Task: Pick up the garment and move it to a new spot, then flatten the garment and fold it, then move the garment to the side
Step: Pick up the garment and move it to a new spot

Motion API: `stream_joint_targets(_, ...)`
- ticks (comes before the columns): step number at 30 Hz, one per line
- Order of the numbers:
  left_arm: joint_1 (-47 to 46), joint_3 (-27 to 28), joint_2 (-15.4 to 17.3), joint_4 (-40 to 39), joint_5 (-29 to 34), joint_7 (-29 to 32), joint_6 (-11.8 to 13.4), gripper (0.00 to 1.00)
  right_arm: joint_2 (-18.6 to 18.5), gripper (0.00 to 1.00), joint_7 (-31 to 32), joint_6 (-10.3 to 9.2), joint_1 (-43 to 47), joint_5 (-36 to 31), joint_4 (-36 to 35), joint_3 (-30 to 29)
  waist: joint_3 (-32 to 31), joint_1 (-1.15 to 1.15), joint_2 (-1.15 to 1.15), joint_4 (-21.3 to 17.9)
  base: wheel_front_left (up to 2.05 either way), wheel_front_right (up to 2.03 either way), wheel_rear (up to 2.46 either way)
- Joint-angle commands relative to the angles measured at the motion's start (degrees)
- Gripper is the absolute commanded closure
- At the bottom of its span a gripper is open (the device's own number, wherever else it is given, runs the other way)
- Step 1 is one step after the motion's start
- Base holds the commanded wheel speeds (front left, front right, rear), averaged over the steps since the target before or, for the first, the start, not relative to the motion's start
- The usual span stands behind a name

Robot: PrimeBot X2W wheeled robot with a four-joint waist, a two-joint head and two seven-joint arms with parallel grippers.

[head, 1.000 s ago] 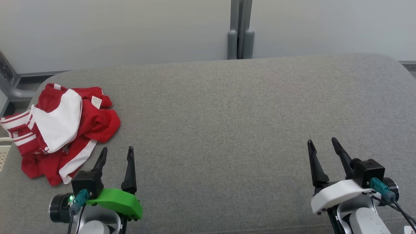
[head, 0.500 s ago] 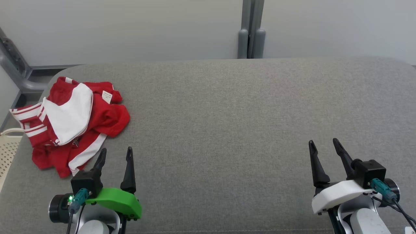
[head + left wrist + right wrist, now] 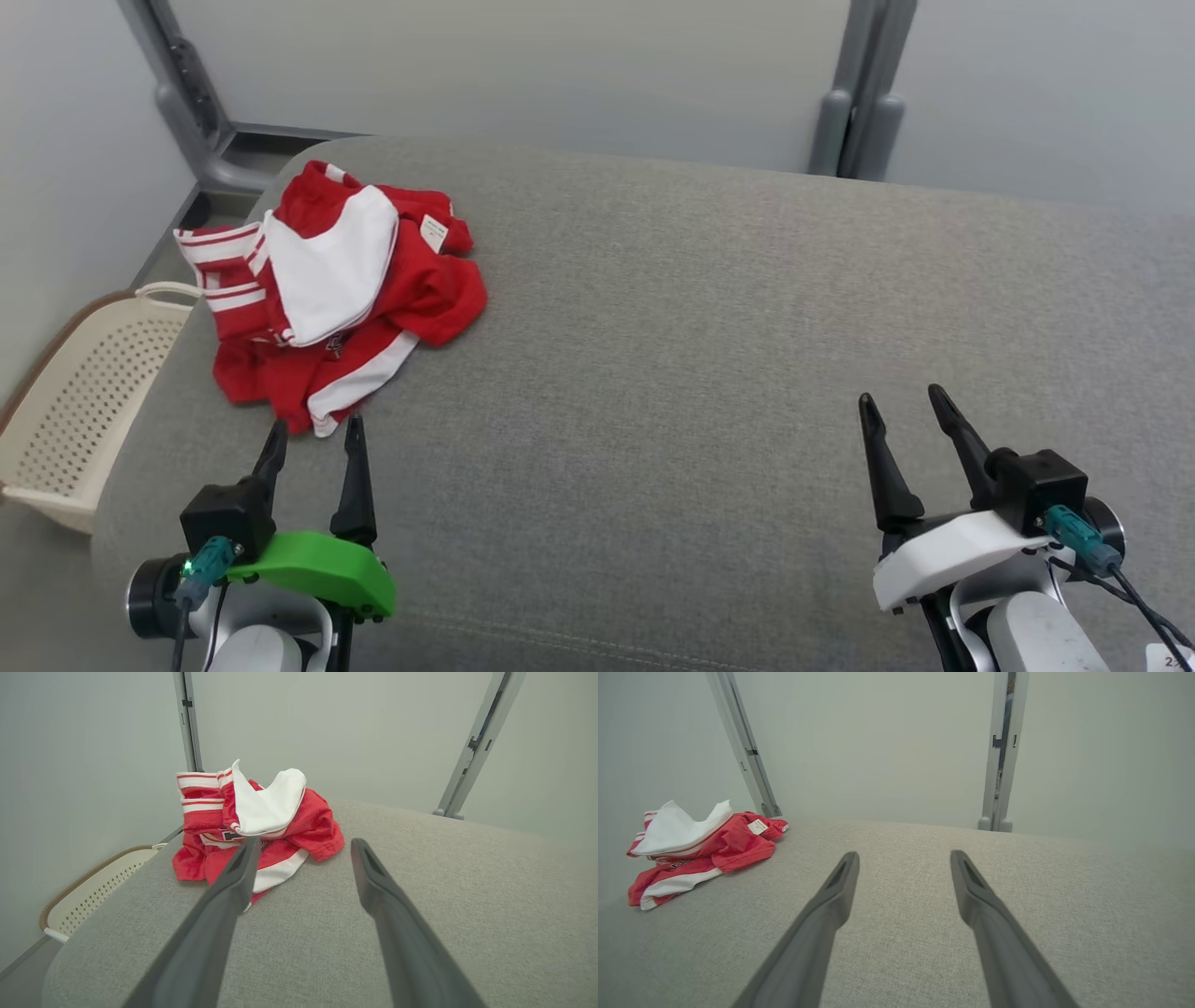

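The garment (image 3: 336, 289) is a crumpled red and white piece with striped trim, lying at the far left end of the grey padded surface (image 3: 709, 355). It also shows in the left wrist view as the garment (image 3: 257, 826) and far left in the right wrist view as the garment (image 3: 698, 851). My left gripper (image 3: 313, 431) is open, its fingertips just short of the garment's near edge, nothing between them. My right gripper (image 3: 901, 399) stands open over bare fabric at the lower right, far from the garment.
A cream perforated basket (image 3: 89, 401) stands on the floor off the surface's left end, also seen as the basket (image 3: 88, 891). Grey metal posts (image 3: 864, 93) rise against the pale wall behind. The surface's left edge runs close beside the garment.
The head camera has turned left and tilted, so the whole picture shifted right and the basket came into view. Both grippers stay open; the garment lies as before.
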Motion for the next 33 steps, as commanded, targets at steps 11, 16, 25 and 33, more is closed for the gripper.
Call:
stream_joint_targets(11,0.46,0.33,0.80,0.05,-0.35,-0.27,1.13,0.00,0.29,0.00,0.80,0.00,0.88,0.34,-0.86,1.19,0.50,0.00,0.00,10.95,0.00,0.00,0.00)
stream_joint_targets(16,0.70,0.25,0.52,0.09,-1.26,-0.22,0.91,0.00,0.36,0.00,0.97,0.00,0.83,0.30,-0.67,1.37,0.92,0.00,0.00,12.53,0.00,0.00,0.00)
stream_joint_targets(25,0.73,-0.19,0.46,0.54,-1.65,-0.66,1.20,0.00,0.34,0.00,1.07,0.00,0.45,0.30,-0.50,1.63,1.52,0.00,0.00,13.01,0.00,0.00,0.00)
stream_joint_targets(33,-0.04,-0.50,0.63,0.46,-2.19,0.03,1.11,0.00,-0.03,0.00,1.37,0.00,0.23,0.50,-0.55,1.80,1.67,0.00,0.00,12.60,0.00,0.00,0.00)
